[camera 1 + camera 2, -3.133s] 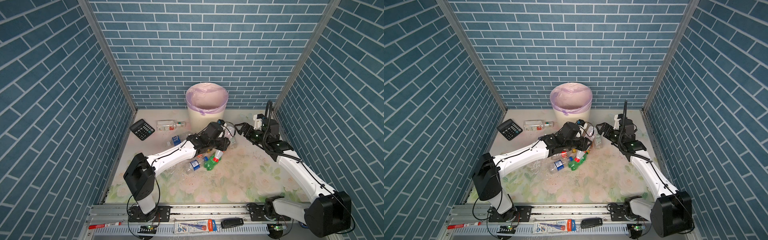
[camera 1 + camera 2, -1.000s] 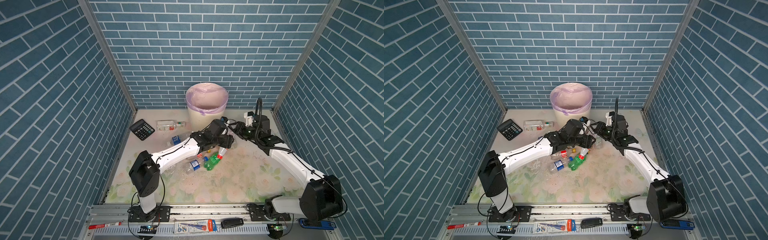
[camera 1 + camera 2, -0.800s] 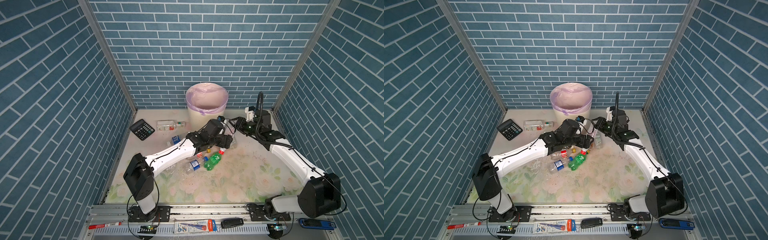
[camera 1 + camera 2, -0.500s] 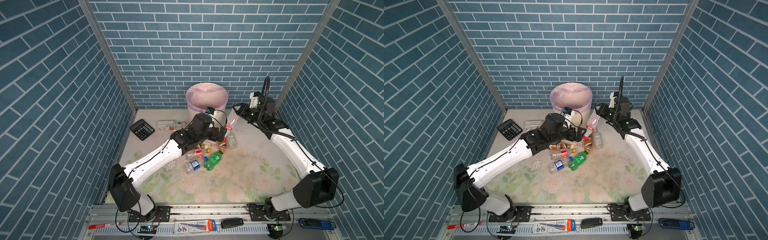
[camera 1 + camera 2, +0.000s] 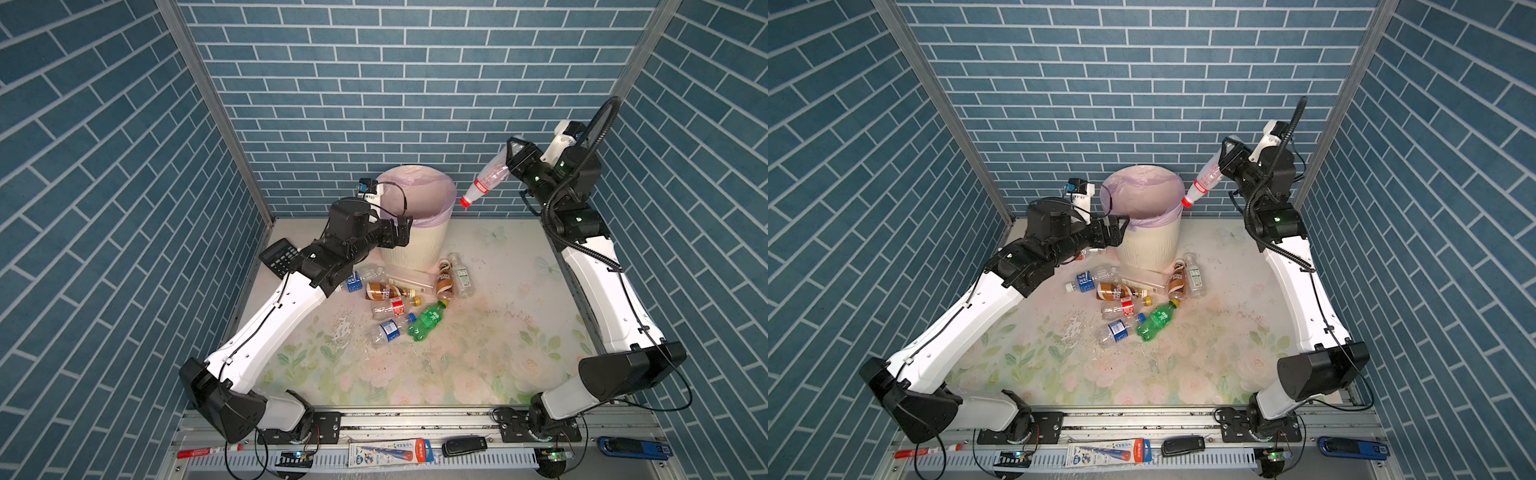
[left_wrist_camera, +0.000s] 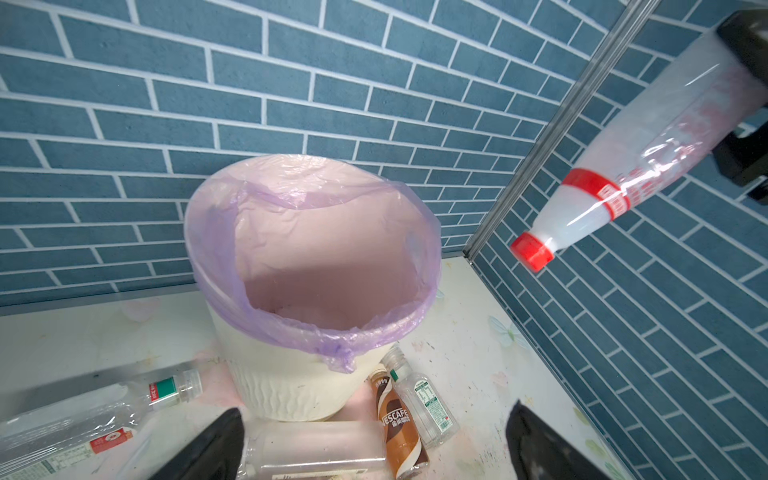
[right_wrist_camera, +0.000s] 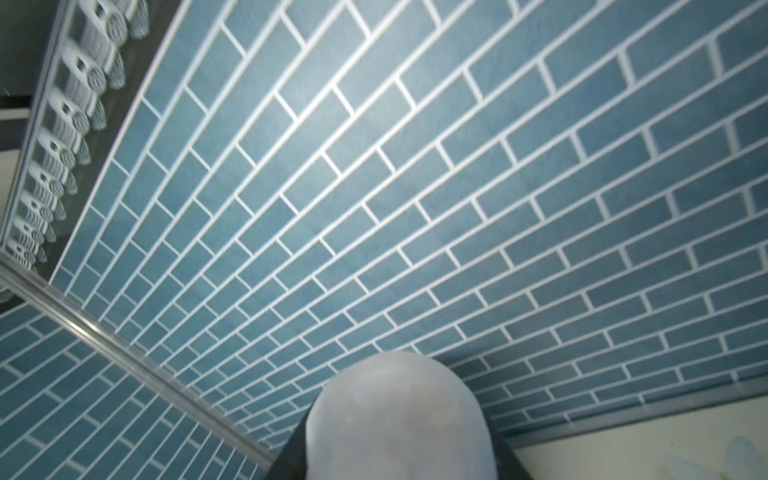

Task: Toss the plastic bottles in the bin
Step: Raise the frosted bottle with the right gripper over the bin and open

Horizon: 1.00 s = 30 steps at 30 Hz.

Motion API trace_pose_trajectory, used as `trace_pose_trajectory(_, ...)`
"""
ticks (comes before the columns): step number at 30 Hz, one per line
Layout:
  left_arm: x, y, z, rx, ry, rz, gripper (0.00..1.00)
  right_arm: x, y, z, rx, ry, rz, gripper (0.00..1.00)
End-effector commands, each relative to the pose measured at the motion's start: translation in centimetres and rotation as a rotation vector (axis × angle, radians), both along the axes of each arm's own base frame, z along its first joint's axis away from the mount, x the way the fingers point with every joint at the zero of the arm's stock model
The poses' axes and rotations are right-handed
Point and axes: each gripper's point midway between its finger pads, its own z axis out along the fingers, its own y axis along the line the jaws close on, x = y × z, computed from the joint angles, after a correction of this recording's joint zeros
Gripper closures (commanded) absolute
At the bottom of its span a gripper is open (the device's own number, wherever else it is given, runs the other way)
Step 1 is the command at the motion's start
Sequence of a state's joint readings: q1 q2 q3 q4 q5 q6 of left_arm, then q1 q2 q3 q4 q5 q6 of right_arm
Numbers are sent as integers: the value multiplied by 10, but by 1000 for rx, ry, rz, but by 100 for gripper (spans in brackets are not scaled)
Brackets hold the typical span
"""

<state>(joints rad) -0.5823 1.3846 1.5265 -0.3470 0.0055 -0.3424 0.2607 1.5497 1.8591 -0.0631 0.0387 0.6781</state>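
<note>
Clear red-capped plastic bottle (image 5: 484, 182), pinched in my right gripper (image 5: 513, 161) at the lilac-lined cream bin's (image 5: 415, 249) two o'clock, fills only the bottom middle of that wrist view; left gripper (image 5: 1116, 231) spread, empty.

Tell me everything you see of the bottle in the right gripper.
The red-capped bottle is clear, whitish plastic with a red label band near its neck, cap on. The right gripper clamps its base end, holding it in the air, tilted cap-down toward the bin, just beside the rim, touching nothing else.
</note>
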Motion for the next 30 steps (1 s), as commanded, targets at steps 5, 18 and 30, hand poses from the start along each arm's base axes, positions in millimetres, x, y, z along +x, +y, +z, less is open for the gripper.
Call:
trace_pose_trajectory(5, 5, 14, 13, -24, -23, -1, 1, -39, -63, 83, 60, -268, -278, 64)
trace_pose_trajectory(18, 21, 33, -9, -62, 44, 27, 1, 93, 135, -43, 72, 115, 241, 28)
trace_pose_trajectory(30, 12, 38, -22, -68, 79, 22, 1, 60, 135, -6, 32, 24, 247, 1)
